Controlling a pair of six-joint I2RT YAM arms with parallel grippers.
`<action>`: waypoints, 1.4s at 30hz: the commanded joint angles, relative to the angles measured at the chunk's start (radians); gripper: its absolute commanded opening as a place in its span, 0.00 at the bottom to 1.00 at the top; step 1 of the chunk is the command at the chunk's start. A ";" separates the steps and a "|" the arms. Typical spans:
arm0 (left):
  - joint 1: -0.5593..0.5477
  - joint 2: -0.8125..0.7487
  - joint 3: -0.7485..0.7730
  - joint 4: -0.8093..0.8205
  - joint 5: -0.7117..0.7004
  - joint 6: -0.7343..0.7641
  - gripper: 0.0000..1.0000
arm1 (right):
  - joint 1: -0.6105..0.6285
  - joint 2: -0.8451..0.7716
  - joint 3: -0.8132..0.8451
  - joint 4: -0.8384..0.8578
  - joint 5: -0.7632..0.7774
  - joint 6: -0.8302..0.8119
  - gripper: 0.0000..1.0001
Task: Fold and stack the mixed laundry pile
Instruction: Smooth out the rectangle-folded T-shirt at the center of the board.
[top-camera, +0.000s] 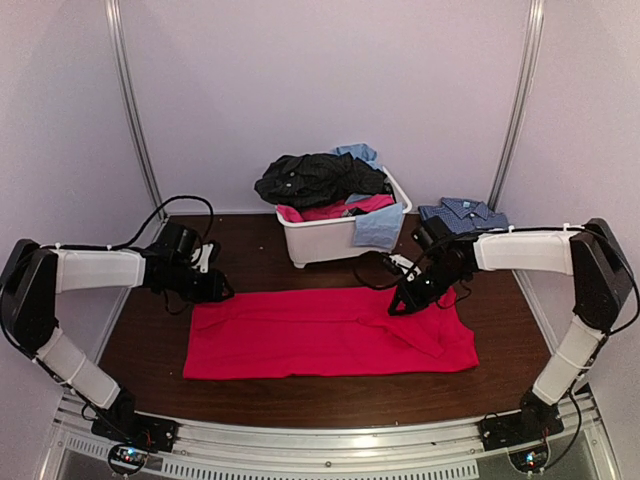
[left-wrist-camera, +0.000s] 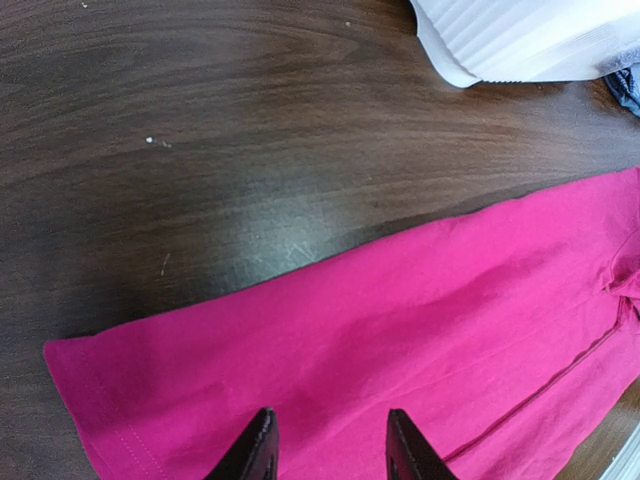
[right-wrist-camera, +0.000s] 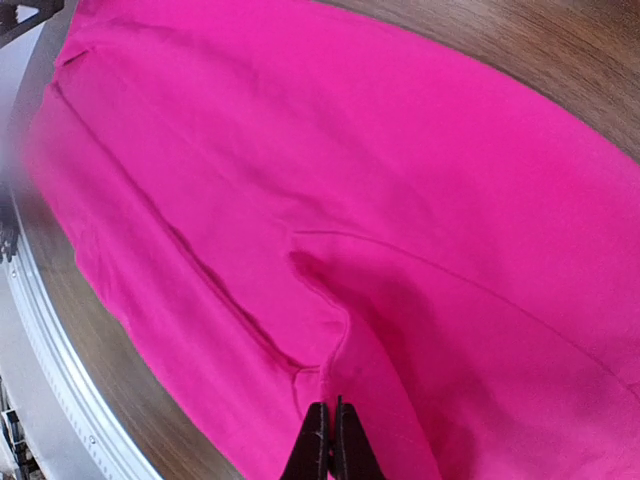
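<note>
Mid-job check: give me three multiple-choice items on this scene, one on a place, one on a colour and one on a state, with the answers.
1. Where does the blue checked shirt lie?
A) on the table, right of the white tub
B) inside that tub
C) under the left arm

2. What colour is the spread garment lying flat on the table?
A) black
B) light blue
C) pink-red

3. How does the right tool stand?
A) wide open in the air
B) shut on a pinch of the spread garment
C) shut on the tub's rim

Answers:
1 A: the top view shows the shirt folded on the bare wood beside the tub.
2 C: all three views show it bright pink-red.
3 B: the right wrist view shows the tips together, with a crease of cloth running into them.
</note>
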 joint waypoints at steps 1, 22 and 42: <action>-0.003 -0.027 0.028 0.005 -0.021 0.018 0.38 | 0.044 -0.064 -0.021 -0.075 -0.033 -0.005 0.00; -0.003 0.023 0.063 -0.005 -0.019 0.033 0.43 | 0.151 -0.006 -0.020 -0.048 -0.189 0.030 0.00; -0.003 -0.112 -0.058 -0.028 -0.020 0.019 0.34 | 0.159 -0.029 0.077 0.206 -0.071 0.129 0.41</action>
